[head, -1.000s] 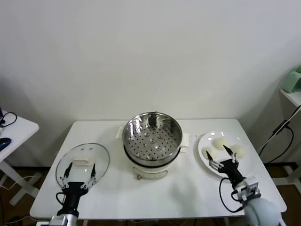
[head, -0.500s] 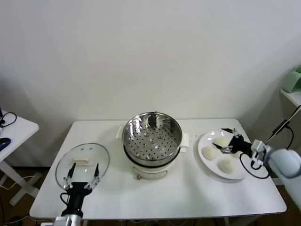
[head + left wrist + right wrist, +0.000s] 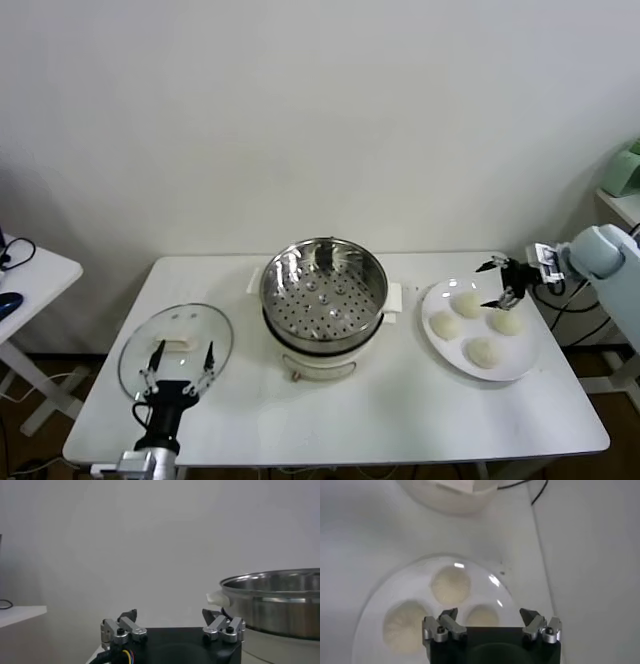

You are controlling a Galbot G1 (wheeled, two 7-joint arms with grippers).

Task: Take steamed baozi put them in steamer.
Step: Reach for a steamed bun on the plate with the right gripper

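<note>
Plain white wall behind a white rectangular table. Second white table at far left. Pale green object on a shelf, far right.

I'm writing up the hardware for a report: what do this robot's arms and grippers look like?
Both grippers, left gripper and right gripper, have black bodies, silver metal knuckles and thin dark-tipped fingers. Coloured wires show at the left wrist. The right arm has a pale blue-grey shell and black cable.

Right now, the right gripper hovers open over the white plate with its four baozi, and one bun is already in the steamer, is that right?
Not quite: the steamer is empty. The head view shows only its bare perforated tray. All four baozi lie on the white plate, under the open right gripper.
</note>
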